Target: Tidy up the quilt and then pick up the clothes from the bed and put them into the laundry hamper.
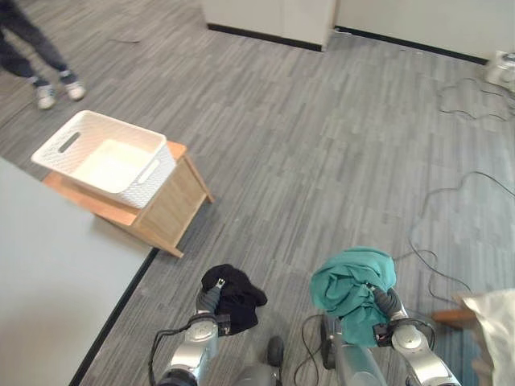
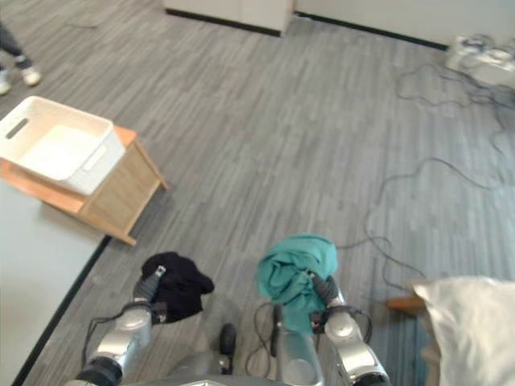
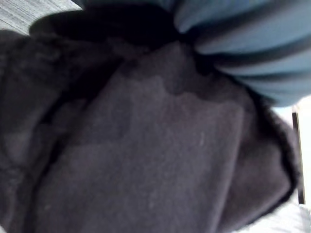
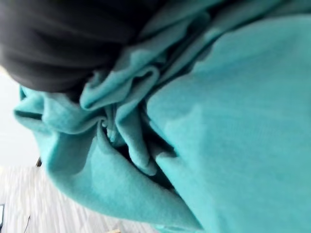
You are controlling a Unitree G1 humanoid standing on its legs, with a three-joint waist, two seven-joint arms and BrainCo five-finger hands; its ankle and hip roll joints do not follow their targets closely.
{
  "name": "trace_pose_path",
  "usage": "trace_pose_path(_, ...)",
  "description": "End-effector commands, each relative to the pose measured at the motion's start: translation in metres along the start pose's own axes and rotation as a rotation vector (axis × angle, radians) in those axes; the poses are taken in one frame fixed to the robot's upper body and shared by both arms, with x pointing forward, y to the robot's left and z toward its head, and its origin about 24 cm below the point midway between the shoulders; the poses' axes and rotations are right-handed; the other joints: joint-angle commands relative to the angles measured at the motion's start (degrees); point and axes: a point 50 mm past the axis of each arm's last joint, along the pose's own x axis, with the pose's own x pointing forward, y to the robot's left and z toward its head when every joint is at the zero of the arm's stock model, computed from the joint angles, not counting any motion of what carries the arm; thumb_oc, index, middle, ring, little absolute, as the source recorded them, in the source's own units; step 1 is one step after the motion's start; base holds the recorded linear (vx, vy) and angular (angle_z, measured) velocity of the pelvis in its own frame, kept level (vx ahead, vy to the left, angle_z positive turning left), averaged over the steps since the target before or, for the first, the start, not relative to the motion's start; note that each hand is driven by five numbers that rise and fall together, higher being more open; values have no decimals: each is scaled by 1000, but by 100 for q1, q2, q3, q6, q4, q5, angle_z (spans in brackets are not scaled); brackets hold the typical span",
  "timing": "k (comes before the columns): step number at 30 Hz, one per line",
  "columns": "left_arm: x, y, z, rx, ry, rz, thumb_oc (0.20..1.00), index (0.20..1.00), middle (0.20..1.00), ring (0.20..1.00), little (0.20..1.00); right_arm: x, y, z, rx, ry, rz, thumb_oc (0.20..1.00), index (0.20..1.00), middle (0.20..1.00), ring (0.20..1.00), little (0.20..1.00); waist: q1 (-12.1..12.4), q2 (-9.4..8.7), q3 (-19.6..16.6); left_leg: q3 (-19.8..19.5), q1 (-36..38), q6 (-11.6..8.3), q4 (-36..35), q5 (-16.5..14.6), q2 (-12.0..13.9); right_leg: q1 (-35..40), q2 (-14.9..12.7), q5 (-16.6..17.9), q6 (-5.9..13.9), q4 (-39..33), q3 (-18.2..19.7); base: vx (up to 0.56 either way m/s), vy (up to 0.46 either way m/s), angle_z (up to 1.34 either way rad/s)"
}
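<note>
Soft, light cloth filled both hands: left hand bunching the black garment, right hand the teal garment, fingers curled in, hamper well apart on its wooden stand.

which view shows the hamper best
The left eye view: the whole white hamper sits on a wooden stand, inside visible and empty. The right eye view has it at the left edge, one corner cropped. The wrist views show cloth instead.
</note>
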Motion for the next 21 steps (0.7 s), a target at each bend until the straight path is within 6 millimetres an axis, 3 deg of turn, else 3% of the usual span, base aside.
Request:
trace_pose_path(1, -8, 3, 4, 54, -76, 4, 200, 200, 200, 200, 200, 3, -23, 20, 43, -108, -102, 200, 200, 200, 200, 200, -191, -39, 60, 92, 320, -445, -50, -451, 95, 263, -161, 1319, 228, -900, 130, 629, -87, 105)
trace_pose_path(2, -7, -1, 5, 57, -80, -7, 200, 200, 200, 200, 200, 0, -21, 15, 41, -89, -97, 200, 200, 200, 200, 200, -360, 15, 8, -157, 659, -488, -50, -701, 130, -1, -200, 1509, 340, -1051, 417, 430, -55, 101)
trace_pose_path(3, -8, -2, 4, 57, -79, -7, 200, 200, 200, 200, 200, 0, -21, 14, 40, -89, -98, 200, 200, 200, 200, 200, -363, 46, 16, -160, 681, -488, -50, -723, 161, 25, -175, 1496, 339, -1053, 399, 710, -151, 131)
trace_pose_path(4, -6, -3, 7, 50, -88, -14, 200, 200, 200, 200, 200, 0, -18, 11, 28, -74, -79, 200, 200, 200, 200, 200, -407, 33, -65, -322, 957, -489, -50, -967, 175, 88, -229, 1602, 314, -972, 450, 318, -89, 94)
trace_pose_path(7, -7, -3, 4, 44, -81, -15, 200, 200, 200, 200, 200, 1, -16, 8, 6, -62, -56, 200, 200, 200, 200, 200, -441, 92, -197, -449, 1166, -527, 263, -1102, 241, 269, -197, 1653, 213, -769, 390, 490, -166, 72)
trace_pose_path(9, -8, -1, 3, 21, -80, -9, 200, 200, 200, 200, 200, 2, -15, 8, -18, -63, -27, 200, 200, 200, 200, 200, -394, 195, -271, -315, 978, -735, 1350, -690, 317, 594, -134, 1555, 75, -706, 235, 475, -213, 89)
trace_pose_path(10, -9, -1, 4, 1, -86, -7, 200, 200, 200, 200, 200, 3, -15, 10, -30, -72, -15, 200, 200, 200, 200, 200, -323, 177, -230, -213, 571, -881, 2339, -202, 326, 887, -128, 1439, -69, -756, 142, 336, -212, 58)
trace_pose_path(11, -10, 0, 4, -15, -90, -7, 200, 200, 200, 200, 200, 3, -18, 10, -34, -74, -20, 200, 200, 200, 200, 200, -207, 128, -144, -132, 109, -940, 3184, 218, 326, 1158, -122, 1300, -212, -809, 56, 282, -279, 18)
trace_pose_path(12, -10, 1, 6, -24, -98, -8, 200, 200, 200, 200, 200, 4, -22, 13, -37, -83, -30, 200, 200, 200, 200, 200, -114, -71, -60, -102, -511, -938, 4210, 482, 155, 1331, -231, 1243, -346, -848, 27, 274, -299, 12)
trace_pose_path(13, -10, 4, 9, -34, -109, -1, 200, 200, 200, 200, 200, 6, -26, 17, -44, -94, -42, 200, 200, 200, 200, 200, 4, -182, 5, 108, -911, -884, 4591, 354, 131, 1554, -239, 1131, -425, -954, 30, 342, -290, -16)
trace_pose_path(15, -9, 2, 10, -52, -101, -2, 200, 200, 200, 200, 200, 7, -30, 18, -47, -96, -61, 200, 200, 200, 200, 200, 189, -288, 42, 452, -1448, -813, 4441, 145, 163, 1927, -282, 902, -417, -1116, 61, 437, -142, -25)
trace_pose_path(18, -10, -1, 4, -61, -77, -10, 200, 200, 200, 200, 200, 4, -33, 11, -61, -73, -72, 200, 200, 200, 200, 200, 422, -197, -47, 547, -1659, -694, 2788, 15, -48, 2275, -165, 657, -332, -1219, 216, 576, 59, -33)
trace_pose_path(19, -12, -2, 1, -61, -66, -15, 200, 200, 200, 200, 200, 3, -35, 5, -77, -51, -77, 200, 200, 200, 200, 200, 558, -40, -151, 473, -1587, -695, 1360, 252, -77, 2559, -38, 449, -275, -1270, 296, 709, 175, -60)
trace_pose_path(20, -13, -3, -1, -61, -62, -19, 200, 200, 200, 200, 200, 3, -37, 2, -94, -39, -82, 200, 200, 200, 200, 200, 600, 9, -162, 533, -1649, -726, 1046, 503, 16, 2774, -6, 309, -260, -1300, 299, 693, 182, -44)
trace_pose_path(21, -13, -3, -2, -64, -60, -22, 200, 200, 200, 200, 200, 3, -35, 0, -102, -33, -75, 200, 200, 200, 200, 200, 620, 44, -205, 574, -1683, -719, 907, 561, 88, 2898, 40, 179, -264, -1258, 323, 456, 114, -35)
